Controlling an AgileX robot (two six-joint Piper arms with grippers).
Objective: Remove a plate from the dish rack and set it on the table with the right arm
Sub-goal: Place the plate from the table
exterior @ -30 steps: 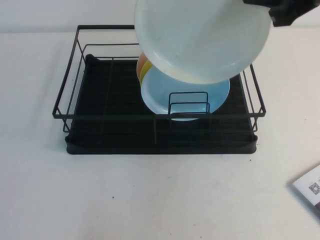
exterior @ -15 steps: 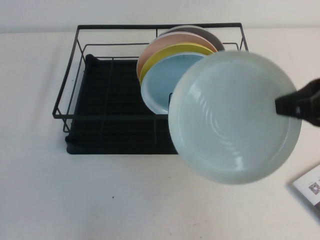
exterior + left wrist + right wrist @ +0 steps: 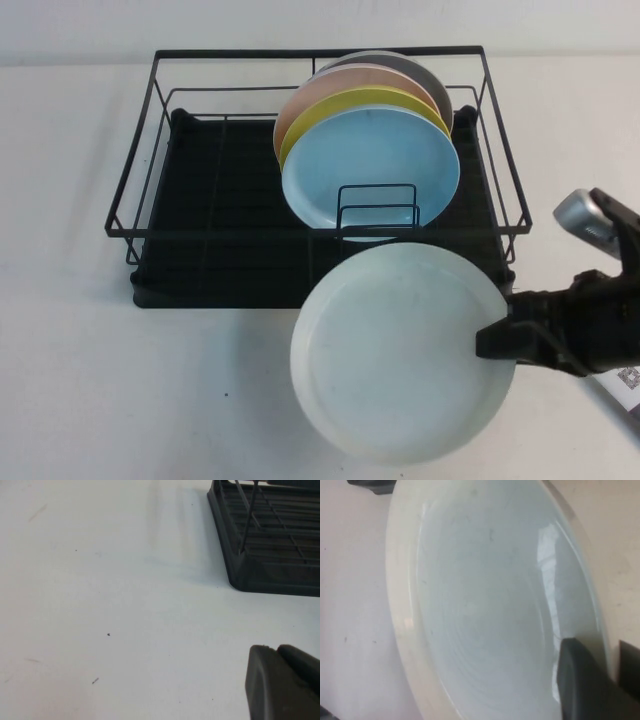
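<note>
The white, pale-green-tinted plate (image 3: 395,355) is out of the dish rack (image 3: 200,200) and is held nearly flat, face up, just in front of the rack's front right edge. My right gripper (image 3: 495,340) is shut on the plate's right rim. In the right wrist view one finger (image 3: 577,680) lies over the inside of the plate (image 3: 485,605), the other is behind the rim. The plate is still above the table (image 3: 150,390). My left gripper (image 3: 277,652) hangs shut and empty over bare table, near a corner of the rack (image 3: 270,555).
Several plates stay upright in the rack's right half: light blue (image 3: 370,165) in front, then yellow (image 3: 340,105), pink (image 3: 300,105) and grey (image 3: 410,65). A printed paper (image 3: 625,375) lies at the table's right edge.
The right arm has carried the plate from high over the rack down and forward, to a low, nearly flat position in front of the rack. The plates in the rack now show.
</note>
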